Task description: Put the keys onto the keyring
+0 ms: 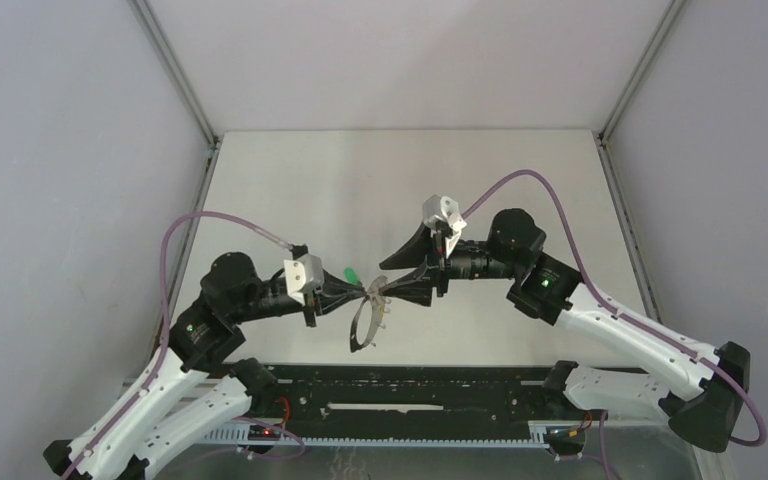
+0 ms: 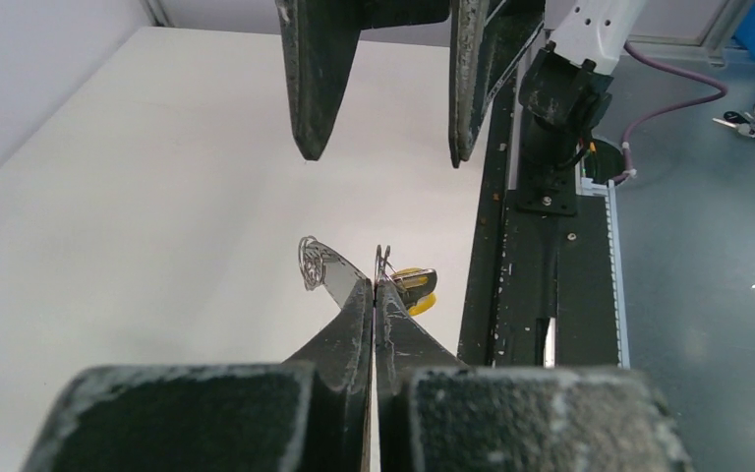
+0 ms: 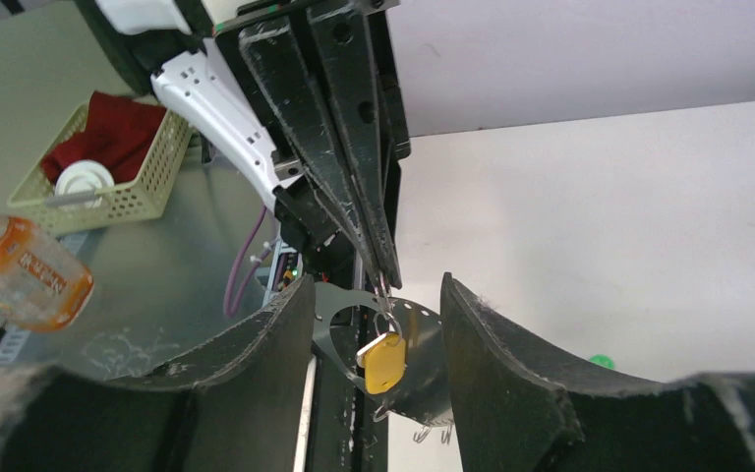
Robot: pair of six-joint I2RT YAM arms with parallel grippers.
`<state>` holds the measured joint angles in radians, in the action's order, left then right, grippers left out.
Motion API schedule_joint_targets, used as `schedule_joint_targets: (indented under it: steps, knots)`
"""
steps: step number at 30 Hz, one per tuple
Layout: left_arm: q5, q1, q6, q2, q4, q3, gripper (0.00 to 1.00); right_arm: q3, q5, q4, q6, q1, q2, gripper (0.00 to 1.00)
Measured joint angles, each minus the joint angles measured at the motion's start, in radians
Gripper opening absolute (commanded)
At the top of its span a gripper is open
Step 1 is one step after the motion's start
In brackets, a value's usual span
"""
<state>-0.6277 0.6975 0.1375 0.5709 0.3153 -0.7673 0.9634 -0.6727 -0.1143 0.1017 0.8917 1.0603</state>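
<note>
Grey keyring (image 1: 365, 320) is clamped between the closed fingers of the left gripper (image 2: 375, 287), above the table (image 1: 460, 180), with the yellow key (image 3: 384, 361) hanging on it. The right gripper (image 2: 383, 155) has its fingers spread apart, one on either side of the yellow key. The green key (image 1: 348, 273) lies on the table nearby.

And there's the left gripper (image 2: 375, 285) pinched tight on the keyring (image 2: 329, 270), the yellow-headed key (image 2: 416, 288) just right of the keyring, the right gripper (image 2: 383, 147) spread wide beyond the keyring.
</note>
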Motion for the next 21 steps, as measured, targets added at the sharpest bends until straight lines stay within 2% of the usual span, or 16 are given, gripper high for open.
schedule_joint_targets:
  steps: [4, 8, 21]
  knots:
    - [-0.014, 0.0, -0.017, 0.008, 0.0, -0.011, 0.0, 0.007, -0.046, 0.018, -0.043, 0.002, 0.0, 0.55]
    - [-0.031, 0.0, -0.035, 0.009, -0.004, -0.02, 0.0, 0.007, -0.069, 0.037, -0.08, 0.017, 0.006, 0.47]
    - [-0.039, 0.0, -0.052, 0.014, -0.007, -0.021, 0.0, 0.007, -0.053, 0.044, -0.123, 0.055, 0.043, 0.3]
